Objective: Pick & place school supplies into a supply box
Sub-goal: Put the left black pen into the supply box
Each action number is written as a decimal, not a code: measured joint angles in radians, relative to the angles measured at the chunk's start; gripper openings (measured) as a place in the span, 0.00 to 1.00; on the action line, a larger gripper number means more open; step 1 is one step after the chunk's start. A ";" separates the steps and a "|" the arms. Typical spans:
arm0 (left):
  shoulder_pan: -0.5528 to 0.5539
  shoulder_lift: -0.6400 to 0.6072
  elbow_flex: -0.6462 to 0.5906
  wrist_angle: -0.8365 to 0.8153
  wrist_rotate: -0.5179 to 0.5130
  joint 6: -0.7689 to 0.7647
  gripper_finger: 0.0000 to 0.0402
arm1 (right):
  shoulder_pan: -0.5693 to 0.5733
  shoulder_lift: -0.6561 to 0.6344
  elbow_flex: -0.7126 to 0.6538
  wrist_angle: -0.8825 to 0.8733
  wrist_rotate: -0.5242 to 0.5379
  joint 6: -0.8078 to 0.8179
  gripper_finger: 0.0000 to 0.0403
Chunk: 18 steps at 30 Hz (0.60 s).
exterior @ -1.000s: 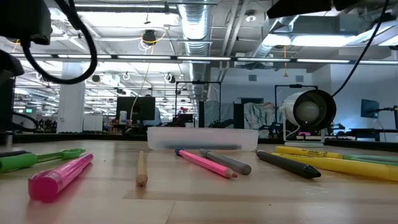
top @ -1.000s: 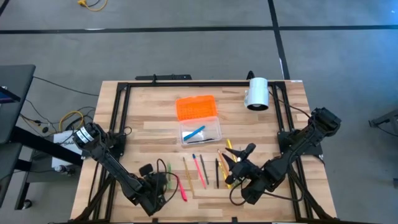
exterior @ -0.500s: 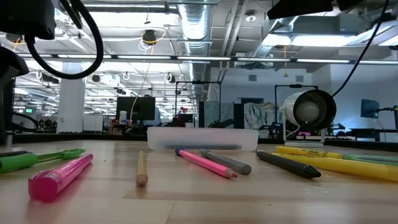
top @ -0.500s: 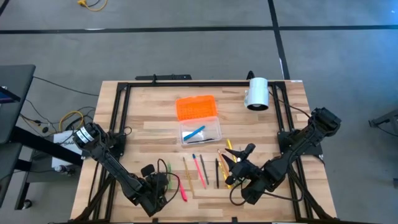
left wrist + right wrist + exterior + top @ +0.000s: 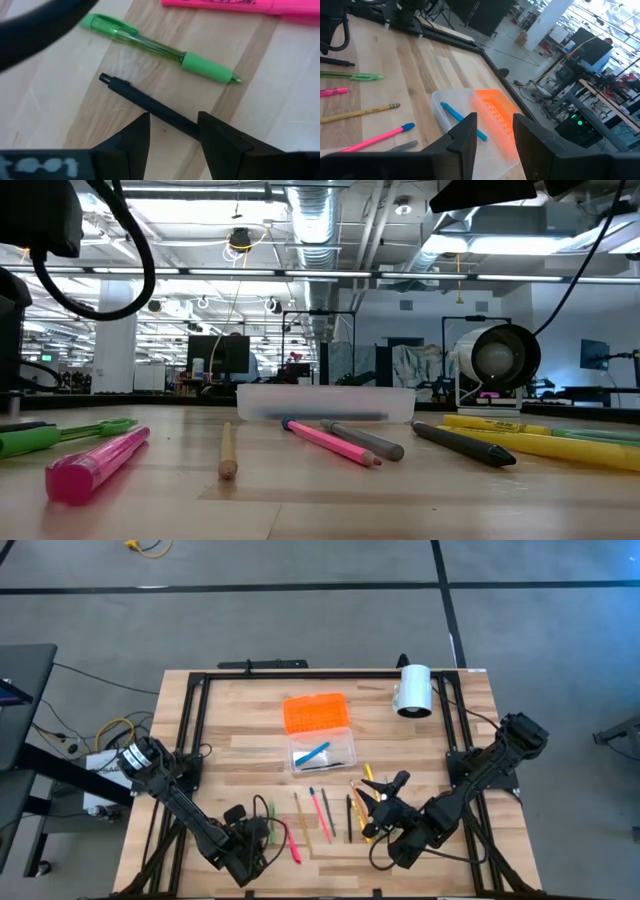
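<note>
I had the left gripper [image 5: 172, 131] low at the table's seven o'clock, jaws released and straddling a thin black pen [image 5: 145, 105], though I couldn't tell whether the pads touched it; a green pen [image 5: 157, 47] lay just beyond. The right gripper [image 5: 385, 802] sat at five o'clock, jaws spread and empty, over the yellow markers [image 5: 366, 802]. The clear plastic case [image 5: 323, 754] held a blue pen [image 5: 462, 120] and a thin black one, its ridged orange lid [image 5: 316, 712] touching at twelve o'clock.
</note>
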 joint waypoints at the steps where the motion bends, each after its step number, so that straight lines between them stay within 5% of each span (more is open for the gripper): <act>1: 0.001 0.000 -0.004 0.001 0.003 0.000 0.39 | 0.000 0.000 0.000 0.000 0.000 0.000 0.30; 10: 0.001 -0.008 -0.105 0.064 0.041 -0.028 0.39 | 0.000 0.000 0.000 -0.003 -0.003 0.001 0.30; 18: 0.004 -0.009 -0.108 0.048 0.081 0.152 0.39 | -0.005 0.000 0.000 -0.003 -0.003 0.001 0.30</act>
